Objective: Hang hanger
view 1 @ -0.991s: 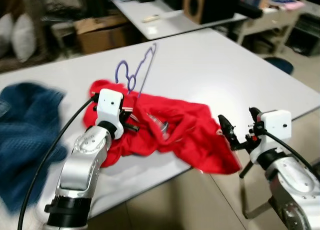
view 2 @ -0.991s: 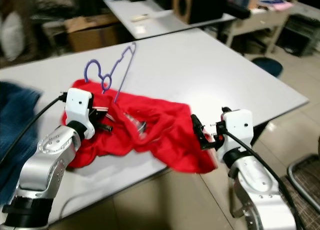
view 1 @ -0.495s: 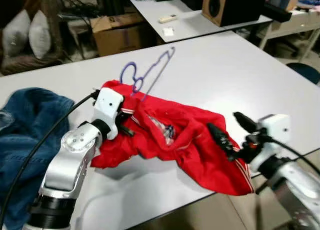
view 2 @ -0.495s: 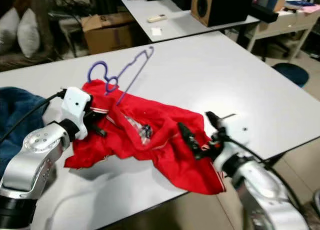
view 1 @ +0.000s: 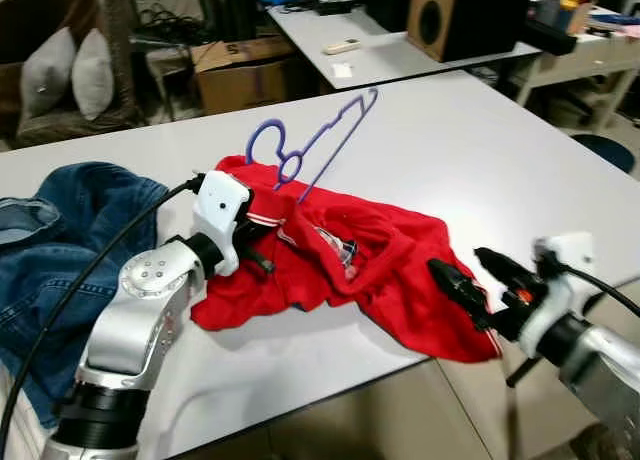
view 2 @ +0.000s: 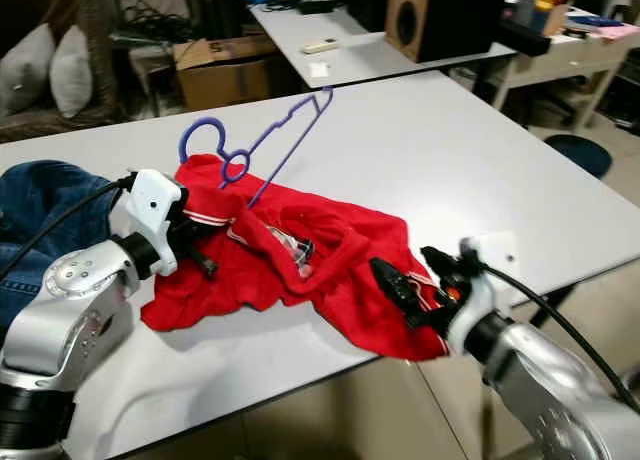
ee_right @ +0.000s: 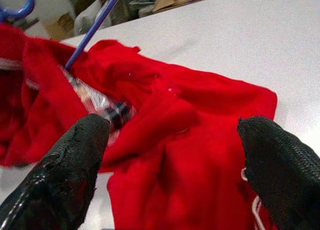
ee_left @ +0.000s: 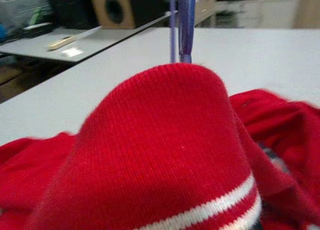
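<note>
The left gripper is clamped on the collar of the red sweater, propping it up so the purple hanger, half tucked inside on the table, stays put, while the right gripper hovers spread wide near the sweater's hem.

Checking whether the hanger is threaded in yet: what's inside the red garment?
The purple hanger runs into the red garment; its hook and one arm stick out above. The rest is covered. A plaid lining shows at the opening.
</note>
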Robot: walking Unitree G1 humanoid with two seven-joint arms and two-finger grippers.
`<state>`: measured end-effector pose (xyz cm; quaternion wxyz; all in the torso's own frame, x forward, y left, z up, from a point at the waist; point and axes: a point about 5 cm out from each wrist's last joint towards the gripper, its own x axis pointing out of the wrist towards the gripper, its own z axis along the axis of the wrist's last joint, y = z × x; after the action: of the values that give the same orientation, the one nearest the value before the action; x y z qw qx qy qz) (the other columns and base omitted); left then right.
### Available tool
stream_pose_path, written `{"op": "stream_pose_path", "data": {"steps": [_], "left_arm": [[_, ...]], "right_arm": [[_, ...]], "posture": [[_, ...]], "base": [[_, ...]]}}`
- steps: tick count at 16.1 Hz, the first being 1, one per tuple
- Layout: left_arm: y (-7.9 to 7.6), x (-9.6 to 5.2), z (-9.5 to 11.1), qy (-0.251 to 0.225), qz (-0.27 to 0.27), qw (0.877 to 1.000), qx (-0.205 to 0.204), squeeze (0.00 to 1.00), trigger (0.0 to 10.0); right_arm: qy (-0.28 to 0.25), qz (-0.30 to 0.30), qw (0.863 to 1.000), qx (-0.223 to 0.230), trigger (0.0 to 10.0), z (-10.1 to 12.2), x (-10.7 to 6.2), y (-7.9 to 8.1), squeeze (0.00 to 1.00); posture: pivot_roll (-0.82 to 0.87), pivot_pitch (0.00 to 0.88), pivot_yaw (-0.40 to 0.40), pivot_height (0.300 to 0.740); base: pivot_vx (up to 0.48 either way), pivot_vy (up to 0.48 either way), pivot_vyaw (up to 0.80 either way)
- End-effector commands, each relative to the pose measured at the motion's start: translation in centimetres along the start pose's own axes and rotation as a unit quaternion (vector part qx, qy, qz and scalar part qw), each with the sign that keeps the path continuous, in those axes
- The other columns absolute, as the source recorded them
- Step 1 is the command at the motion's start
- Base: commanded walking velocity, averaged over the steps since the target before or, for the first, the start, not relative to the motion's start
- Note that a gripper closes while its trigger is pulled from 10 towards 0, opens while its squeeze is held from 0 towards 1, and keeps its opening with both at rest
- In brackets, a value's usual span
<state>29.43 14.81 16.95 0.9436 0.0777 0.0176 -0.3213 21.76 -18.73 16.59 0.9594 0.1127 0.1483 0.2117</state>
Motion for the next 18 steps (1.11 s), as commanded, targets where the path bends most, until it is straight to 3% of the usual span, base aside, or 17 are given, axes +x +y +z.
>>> {"op": "stream_pose_path", "data": {"steps": [1, 4, 7, 8, 9, 11, 13, 14, 18], "left_arm": [[0.1, 0.0, 0.4, -0.012, -0.002, 1.0, 0.003, 0.0, 0.0], [-0.2, -0.1, 0.2, -0.011, -0.002, 1.0, 0.003, 0.0, 0.0], [-0.5, -0.1, 0.2, -0.014, 0.0, 1.0, 0.002, 0.0, 0.0], [-0.5, -0.1, 0.3, -0.015, 0.001, 1.0, 0.001, 0.0, 0.0], [-0.5, -0.1, 0.3, -0.016, 0.003, 1.0, 0.0, 0.0, 0.0], [-0.3, -0.1, 0.4, -0.017, 0.008, 1.0, 0.003, 0.0, 0.0], [-0.1, -0.1, 0.6, -0.02, 0.009, 1.0, 0.005, 0.0, 0.0], [-0.1, -0.1, 0.6, -0.021, 0.01, 1.0, 0.005, 0.0, 0.0], [-0.3, 0.0, 0.5, -0.022, 0.01, 1.0, 0.004, 0.0, 0.0]], "right_arm": [[0.013, -0.006, 1.0, 0.015, 10.0, -0.1, 0.4, 0.0, 0.0], [0.044, 0.03, 0.997, 0.056, 10.0, -0.4, 3.7, 2.7, 0.0], [0.077, 0.01, 0.993, 0.088, 10.0, -1.1, 5.6, 3.2, 0.0], [0.094, 0.007, 0.991, 0.096, 9.4, -1.4, 6.0, 3.4, 0.0], [0.13, -0.001, 0.987, 0.099, 4.7, -2.2, 6.9, 3.7, 0.0], [0.171, -0.019, 0.98, 0.097, 1.7, -2.9, 7.9, 3.7, 0.0], [0.18, -0.025, 0.979, 0.096, 1.1, -2.8, 8.4, 3.6, 0.0], [0.179, -0.023, 0.979, 0.098, 0.0, -2.8, 8.4, 3.7, 0.0], [0.186, -0.019, 0.978, 0.092, 0.0, -2.7, 8.4, 3.4, 0.0]], "posture": [[-0.08, 0.056, 0.069, 0.74], [-0.06, 0.054, 0.053, 0.74], [-0.05, 0.049, 0.04, 0.74], [-0.05, 0.046, 0.04, 0.74], [-0.04, 0.042, 0.038, 0.74], [-0.04, 0.038, 0.036, 0.74], [-0.04, 0.036, 0.034, 0.74], [-0.04, 0.035, 0.033, 0.74], [-0.05, 0.025, 0.03, 0.74]], "base": [[0.0, 0.0, 0.0], [0.0, 0.0, 0.0], [0.0, 0.0, 0.0], [0.0, 0.0, 0.0], [0.0, 0.0, 0.0], [0.0, 0.0, 0.0], [0.0, 0.0, 0.0], [0.0, 0.0, 0.0], [0.0, 0.0, 0.0]]}}
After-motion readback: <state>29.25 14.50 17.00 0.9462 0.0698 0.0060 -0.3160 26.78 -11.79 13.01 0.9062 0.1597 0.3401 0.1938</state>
